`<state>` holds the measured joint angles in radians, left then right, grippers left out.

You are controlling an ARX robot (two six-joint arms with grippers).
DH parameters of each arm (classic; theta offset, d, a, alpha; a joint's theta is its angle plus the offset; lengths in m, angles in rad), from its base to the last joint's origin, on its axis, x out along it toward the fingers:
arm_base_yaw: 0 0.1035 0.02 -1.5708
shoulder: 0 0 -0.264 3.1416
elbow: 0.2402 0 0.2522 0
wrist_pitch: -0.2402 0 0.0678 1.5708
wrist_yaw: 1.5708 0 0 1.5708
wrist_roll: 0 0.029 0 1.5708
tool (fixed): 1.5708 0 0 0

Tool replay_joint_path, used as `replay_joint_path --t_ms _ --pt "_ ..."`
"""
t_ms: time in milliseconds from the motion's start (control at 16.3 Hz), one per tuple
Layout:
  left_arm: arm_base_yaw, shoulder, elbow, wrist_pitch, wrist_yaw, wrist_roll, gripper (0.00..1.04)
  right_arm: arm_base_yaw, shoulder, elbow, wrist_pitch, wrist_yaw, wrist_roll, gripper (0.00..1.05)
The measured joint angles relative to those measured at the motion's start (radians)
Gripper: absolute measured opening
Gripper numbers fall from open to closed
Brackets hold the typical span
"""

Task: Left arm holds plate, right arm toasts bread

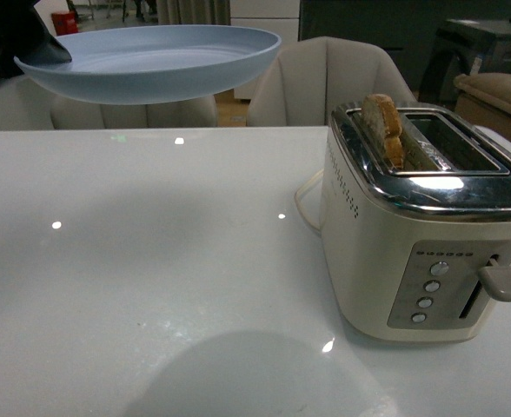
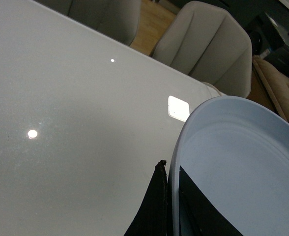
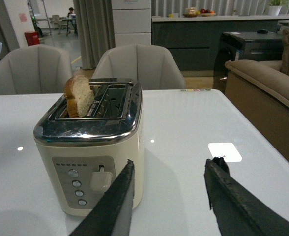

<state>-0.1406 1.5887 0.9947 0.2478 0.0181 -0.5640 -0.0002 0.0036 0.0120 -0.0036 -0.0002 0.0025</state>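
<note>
The bread [image 1: 382, 129] stands proud of a toaster [image 1: 386, 261] slot: light, probably crumbly, best pinched gently at its exposed top. The right gripper [image 3: 170, 167] gapes empty; the left gripper [image 2: 173, 199] clamps the plate [image 1: 151, 61] by its rim, aloft.

No legible text; marks on toaster [image 1: 386, 252] unreadable

Left claw [image 2: 170, 196] pinched tight; right claw [image 3: 172, 169] agape.
</note>
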Motion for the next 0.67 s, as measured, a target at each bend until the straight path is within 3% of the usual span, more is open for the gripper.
replay_joint_path --t_ms 245,306,367,428,673 --pt "0.0 0.0 0.0 0.0 0.0 0.0 0.03 0.0 0.0 0.0 0.0 0.0 0.0 0.97" --pt "0.0 0.0 0.002 -0.013 0.003 0.005 0.03 0.0 0.0 0.0 0.0 0.0 0.0 0.99" --pt "0.006 0.0 0.061 -0.188 0.059 0.054 0.03 0.0 0.0 0.0 0.0 0.0 0.0 0.98" --pt "0.011 0.0 0.097 -0.259 0.087 0.084 0.03 0.0 0.0 0.0 0.0 0.0 0.0 0.98" --pt "0.029 -0.002 0.118 -0.269 0.142 0.09 0.03 0.0 0.0 0.0 0.0 0.0 0.0 0.98"
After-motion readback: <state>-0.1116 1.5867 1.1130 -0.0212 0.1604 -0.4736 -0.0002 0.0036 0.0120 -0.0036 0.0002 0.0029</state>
